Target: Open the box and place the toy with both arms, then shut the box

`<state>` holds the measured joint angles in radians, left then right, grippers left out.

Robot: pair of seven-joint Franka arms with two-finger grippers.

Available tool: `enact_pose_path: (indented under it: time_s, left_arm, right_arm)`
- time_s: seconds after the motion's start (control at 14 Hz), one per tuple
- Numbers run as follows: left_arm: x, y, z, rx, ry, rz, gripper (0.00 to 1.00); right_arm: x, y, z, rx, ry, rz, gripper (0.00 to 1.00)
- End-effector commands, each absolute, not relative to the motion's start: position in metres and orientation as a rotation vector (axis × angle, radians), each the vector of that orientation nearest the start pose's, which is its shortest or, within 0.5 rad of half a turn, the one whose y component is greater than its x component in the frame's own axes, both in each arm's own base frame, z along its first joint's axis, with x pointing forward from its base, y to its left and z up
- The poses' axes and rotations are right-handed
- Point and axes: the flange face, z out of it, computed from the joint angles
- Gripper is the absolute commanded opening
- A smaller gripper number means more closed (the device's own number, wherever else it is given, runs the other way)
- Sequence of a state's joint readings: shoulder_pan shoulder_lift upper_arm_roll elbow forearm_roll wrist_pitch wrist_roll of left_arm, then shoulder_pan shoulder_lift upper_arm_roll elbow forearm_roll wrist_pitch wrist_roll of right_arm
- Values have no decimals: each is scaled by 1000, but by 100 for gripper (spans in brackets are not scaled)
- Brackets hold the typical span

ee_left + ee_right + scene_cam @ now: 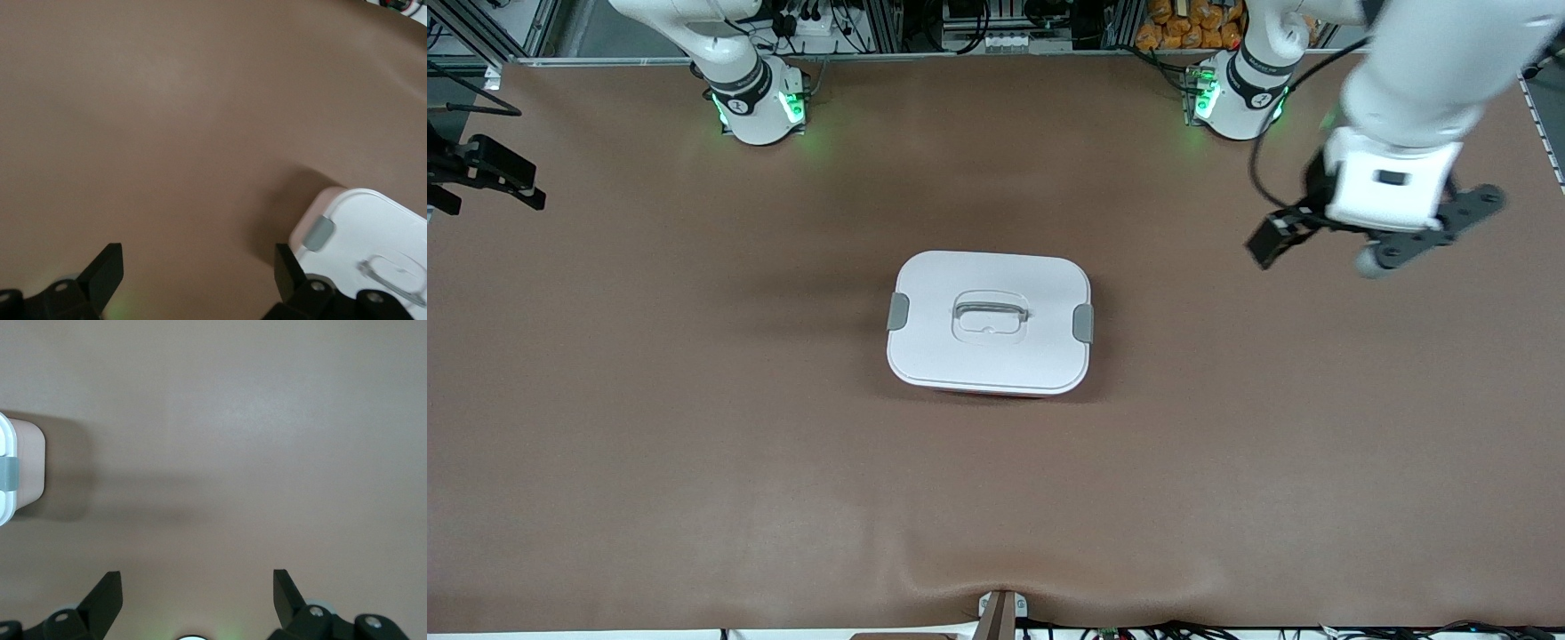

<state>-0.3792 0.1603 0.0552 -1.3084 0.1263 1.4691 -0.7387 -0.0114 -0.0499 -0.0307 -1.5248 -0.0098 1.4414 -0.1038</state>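
Over the right arm's end of the table [694, 427], the right gripper [195, 587] hangs with its fingers spread wide and nothing between them. Only one end of the box shows at the edge of its wrist view.

The box [989, 322] sits mid-table with its white lid [1040, 356] on flat. There is a grey clip [898, 311] on the end toward the right arm and another clip [1083, 323] on the end toward the left arm. A handle [991, 311] lies in a recess in the lid's middle. I see no toy anywhere. This could be a shut box waiting to be opened, or one closed again with the toy inside.

It looks like hard, smooth plastic, probably light and stiff. It would likely slide on the table if pushed from one end only. I judge the two end clips and the centre handle to be the places to take hold.

The left gripper [199, 267] hovers over the left arm's end, also spread wide and carrying nothing.
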Motion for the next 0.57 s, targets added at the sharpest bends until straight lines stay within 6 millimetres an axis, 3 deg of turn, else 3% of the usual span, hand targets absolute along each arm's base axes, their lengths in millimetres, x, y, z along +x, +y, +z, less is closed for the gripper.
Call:
enact_pose_path:
  time_s: [0.0,0.21,0.36,0.5]
  left_arm:
    - [566,-138,658,-2970,-491,-95,100]
    - [557,-87,672,-3010,-293,-80,100]
    - [541,-59,669,-3014,-241,-38,100]
    - [528,-48,664,-3021,-163,-3,100]
  right_arm:
    - [517,-25,665,-3131,-104,40,100]
    - [516,-25,666,-3131,-104,40,100]
    - [517,-25,665,-3131,-107,42,100]
    - [516,-26,665,-3131,-102,45,100]
